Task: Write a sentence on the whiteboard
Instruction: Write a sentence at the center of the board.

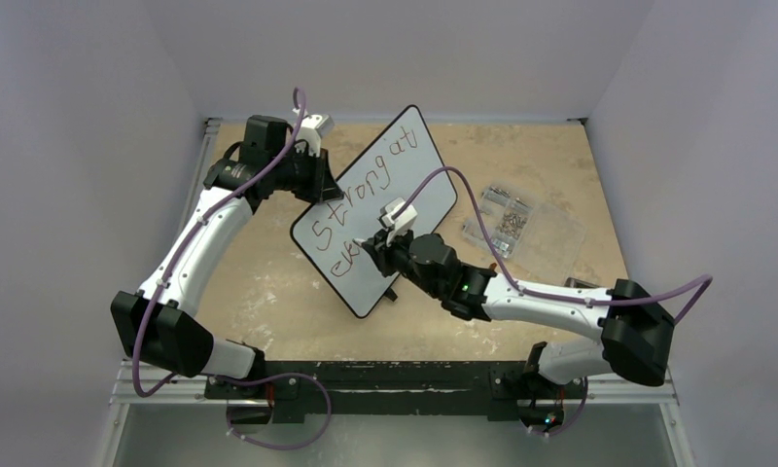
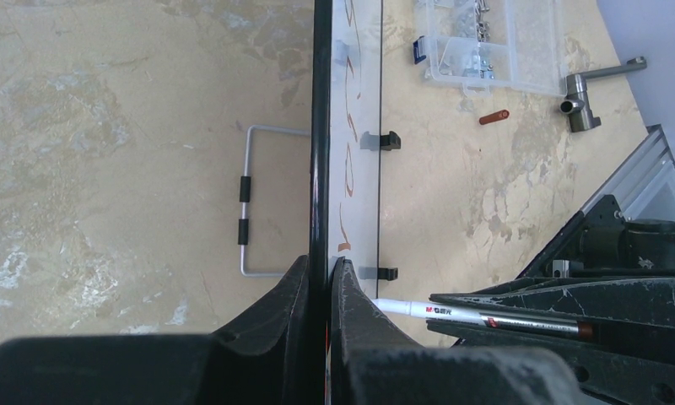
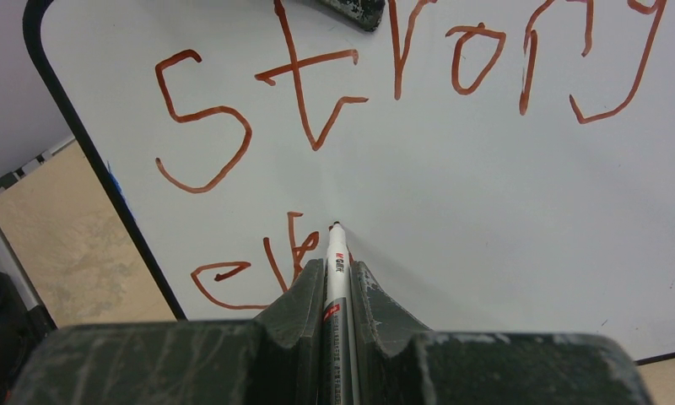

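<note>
The whiteboard (image 1: 426,193) is held tilted up off the table. My left gripper (image 1: 312,167) is shut on its upper left rim; in the left wrist view the jaws (image 2: 324,272) pinch the black edge (image 2: 321,126). The sentence (image 1: 361,190) reads "Strong at" in reddish-brown, with a few letters (image 1: 344,261) starting a second line. My right gripper (image 1: 380,243) is shut on a red-and-white marker (image 3: 337,274). Its tip touches the board (image 3: 503,219) just right of the last letter (image 3: 300,245) of the lower line. The marker (image 2: 452,312) also shows beside the left fingers.
A clear plastic box (image 1: 521,226) of metal bits lies right of the board. A small red cap (image 2: 493,117) and a metal T-shaped piece (image 2: 583,97) lie on the tan tabletop. A wire stand (image 2: 258,202) sits behind the board. Grey walls enclose the table.
</note>
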Controlling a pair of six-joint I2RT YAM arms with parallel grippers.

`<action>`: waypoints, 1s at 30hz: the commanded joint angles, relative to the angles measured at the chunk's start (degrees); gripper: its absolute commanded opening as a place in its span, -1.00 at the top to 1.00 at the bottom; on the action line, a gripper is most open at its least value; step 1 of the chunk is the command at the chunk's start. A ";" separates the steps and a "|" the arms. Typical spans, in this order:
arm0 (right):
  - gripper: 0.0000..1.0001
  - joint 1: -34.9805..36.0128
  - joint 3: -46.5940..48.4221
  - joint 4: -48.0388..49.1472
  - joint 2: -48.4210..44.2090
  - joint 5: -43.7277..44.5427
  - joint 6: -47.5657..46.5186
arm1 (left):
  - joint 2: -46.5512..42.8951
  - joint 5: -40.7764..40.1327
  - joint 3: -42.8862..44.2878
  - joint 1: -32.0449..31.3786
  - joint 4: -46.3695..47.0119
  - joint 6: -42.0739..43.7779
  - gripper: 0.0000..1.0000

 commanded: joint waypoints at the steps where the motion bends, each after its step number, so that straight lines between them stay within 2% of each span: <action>1: 1.00 -0.21 3.73 0.41 0.81 0.19 -1.03 | -1.41 -8.20 0.22 0.56 -0.17 4.54 1.00; 12: 1.00 -0.26 4.73 -1.90 -0.64 2.55 -0.93 | -1.58 -8.32 0.20 0.60 -0.18 4.53 1.00; 23: 1.00 -0.21 1.79 -1.27 -4.86 3.23 -0.39 | -1.69 -8.37 0.13 0.55 -0.18 4.52 1.00; 30: 1.00 -0.26 1.84 -0.51 -3.36 3.23 -0.44 | -1.60 -8.46 0.13 0.56 -0.28 4.54 1.00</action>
